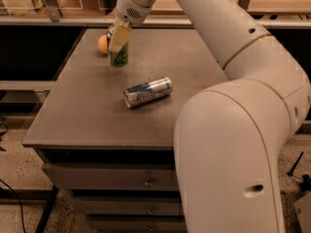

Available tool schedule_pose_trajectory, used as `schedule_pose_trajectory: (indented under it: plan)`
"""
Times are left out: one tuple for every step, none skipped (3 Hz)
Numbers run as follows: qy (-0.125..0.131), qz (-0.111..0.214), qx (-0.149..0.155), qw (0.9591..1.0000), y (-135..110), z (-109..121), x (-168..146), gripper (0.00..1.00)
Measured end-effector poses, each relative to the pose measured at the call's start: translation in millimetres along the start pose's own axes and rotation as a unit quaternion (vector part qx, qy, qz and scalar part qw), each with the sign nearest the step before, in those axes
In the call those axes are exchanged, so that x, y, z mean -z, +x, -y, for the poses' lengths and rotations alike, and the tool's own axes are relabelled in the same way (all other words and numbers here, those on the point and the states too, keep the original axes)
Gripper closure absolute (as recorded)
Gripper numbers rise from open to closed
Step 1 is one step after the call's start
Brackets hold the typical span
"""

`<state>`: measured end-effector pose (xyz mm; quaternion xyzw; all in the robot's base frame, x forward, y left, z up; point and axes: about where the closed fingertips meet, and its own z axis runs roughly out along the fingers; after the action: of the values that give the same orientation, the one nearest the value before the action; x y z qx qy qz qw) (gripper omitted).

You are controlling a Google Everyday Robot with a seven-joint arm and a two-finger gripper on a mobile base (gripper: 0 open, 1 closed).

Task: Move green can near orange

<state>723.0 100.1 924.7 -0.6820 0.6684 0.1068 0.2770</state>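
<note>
Gripper (118, 35) at far-left back of the table (87, 110), closed around the top of the green can (119, 58): the finger facing the camera is pale cream, matt and plastic-looking. Green can: painted metal, slight sheen. Orange (102, 44) just beside it: smooth skin, dull, no gloss spot (right edge hidden). Table top: grey-brown, matt, fine even texture. Drawer fronts (112, 178) below: same dull finish, small metal pulls. Silver-and-blue can (148, 91) lying on its side mid-table: aluminium, the shiniest thing here, with a bright streak along its body. Arm (233, 130): white hard-shell plastic, smooth, satin, with soft highlights. Floor (14, 169): speckled, stone-like.
</note>
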Motion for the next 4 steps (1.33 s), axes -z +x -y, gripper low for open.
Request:
schedule_pose_trajectory:
  plan:
    - [0.012,-0.012,-0.004,0.9998,-0.2,7.4,-12.2,0.83]
    - [0.016,-0.023,-0.007,0.9996,-0.4,12.1,-25.1,0.59]
    - [0.012,-0.031,-0.008,0.9994,-0.8,14.3,-34.0,0.36]
    - [0.008,-0.045,-0.007,0.9989,-0.9,15.7,-39.5,0.13]
